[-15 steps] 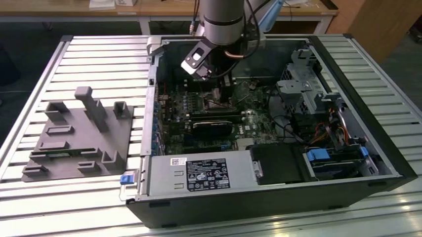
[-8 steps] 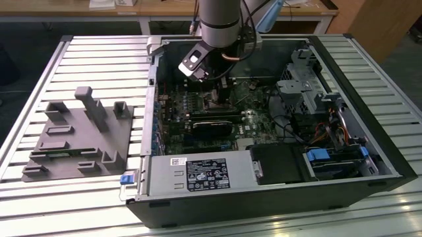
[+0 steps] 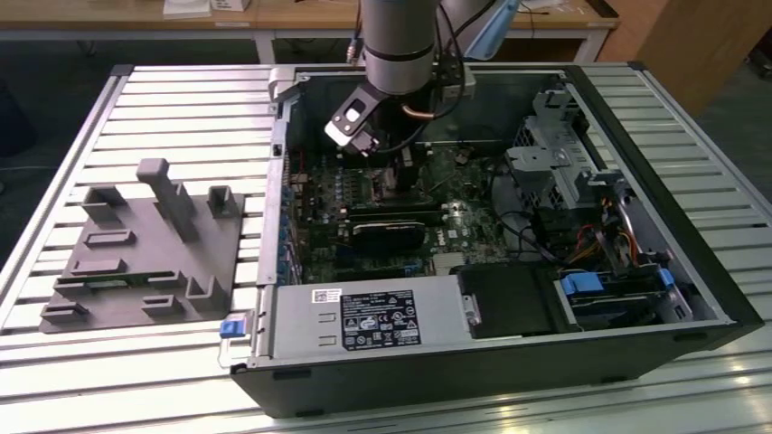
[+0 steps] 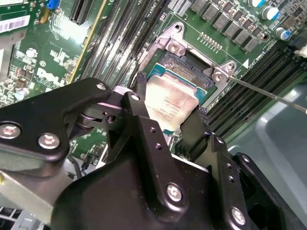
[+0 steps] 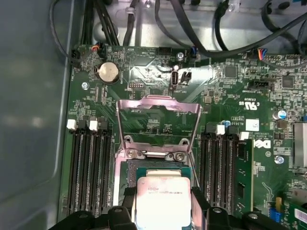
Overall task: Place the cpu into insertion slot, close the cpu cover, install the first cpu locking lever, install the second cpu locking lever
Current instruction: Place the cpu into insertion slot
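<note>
In the exterior view the arm hides the far middle of the circuit board. In the second wrist view the gripper, clamped on two sides of the chip, covers the chip's near part and half of the socket. In the first wrist view the chip's near edge and the fingers are cut off by the picture's edge. Whether the chip sits in the socket or hangs just above it cannot be told.

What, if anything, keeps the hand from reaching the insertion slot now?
Likely nothing, so yes: the cpu cover stands flipped open beside the insertion slot, and the hand, shut on the cpu, hangs just over it.
</note>
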You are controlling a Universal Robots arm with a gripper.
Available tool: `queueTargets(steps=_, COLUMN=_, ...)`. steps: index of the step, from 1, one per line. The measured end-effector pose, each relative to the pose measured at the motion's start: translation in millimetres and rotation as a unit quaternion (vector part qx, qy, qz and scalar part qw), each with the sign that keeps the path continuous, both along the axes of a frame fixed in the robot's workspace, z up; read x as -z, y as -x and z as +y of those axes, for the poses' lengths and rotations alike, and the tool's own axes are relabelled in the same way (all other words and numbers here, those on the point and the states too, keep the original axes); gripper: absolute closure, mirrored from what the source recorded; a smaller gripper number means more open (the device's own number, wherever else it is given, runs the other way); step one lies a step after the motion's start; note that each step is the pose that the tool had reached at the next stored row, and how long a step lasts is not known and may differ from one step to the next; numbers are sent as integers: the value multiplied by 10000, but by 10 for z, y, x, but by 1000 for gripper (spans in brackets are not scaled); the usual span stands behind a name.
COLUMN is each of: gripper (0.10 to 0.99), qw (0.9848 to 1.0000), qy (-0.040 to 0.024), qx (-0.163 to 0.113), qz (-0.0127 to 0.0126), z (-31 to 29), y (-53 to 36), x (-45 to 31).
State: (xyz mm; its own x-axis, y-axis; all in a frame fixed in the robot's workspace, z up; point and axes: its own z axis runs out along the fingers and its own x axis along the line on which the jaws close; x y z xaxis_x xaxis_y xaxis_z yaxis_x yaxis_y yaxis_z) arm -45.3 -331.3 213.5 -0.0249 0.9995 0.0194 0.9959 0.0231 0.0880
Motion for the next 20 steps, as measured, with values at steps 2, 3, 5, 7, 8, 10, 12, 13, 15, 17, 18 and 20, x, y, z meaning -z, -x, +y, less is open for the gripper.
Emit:
queueTargets(steps=2, gripper=545, qw=10000, qy=0, qx=0, qz=2, z=3, y=9, x=27)
queueTargets(steps=3, gripper=545, qw=10000, qy=0, qx=0, qz=2, z=5, y=12, x=38)
queueTargets(steps=5, gripper=545, qw=10000, qy=0, qx=1, qz=3, z=10, y=14, x=54)
queueTargets(steps=7, gripper=545, qw=10000, qy=1, qx=14, qz=4, z=17, y=14, x=64)
queueTargets(steps=8, gripper=545, qw=10000, qy=1, qx=22, qz=4, z=21, y=14, x=70)
queueTargets(steps=10, gripper=545, qw=10000, qy=-1, qx=39, qz=3, z=27, y=14, x=84)
queueTargets(steps=12, gripper=545, qw=10000, qy=0, qx=63, qz=3, z=32, y=14, x=99)
queueTargets(steps=13, gripper=545, qw=10000, qy=0, qx=75, qz=3, z=35, y=14, x=107)
queueTargets(steps=15, gripper=545, qw=10000, qy=0, qx=98, qz=4, z=44, y=14, x=124)
queueTargets(steps=17, gripper=545, qw=9999, qy=1, qx=127, qz=4, z=57, y=14, x=136)
queueTargets(steps=18, gripper=545, qw=9999, qy=0, qx=145, qz=3, z=62, y=14, x=141)
queueTargets(steps=20, gripper=545, qw=9998, qy=0, qx=184, qz=3, z=65, y=14, x=153)
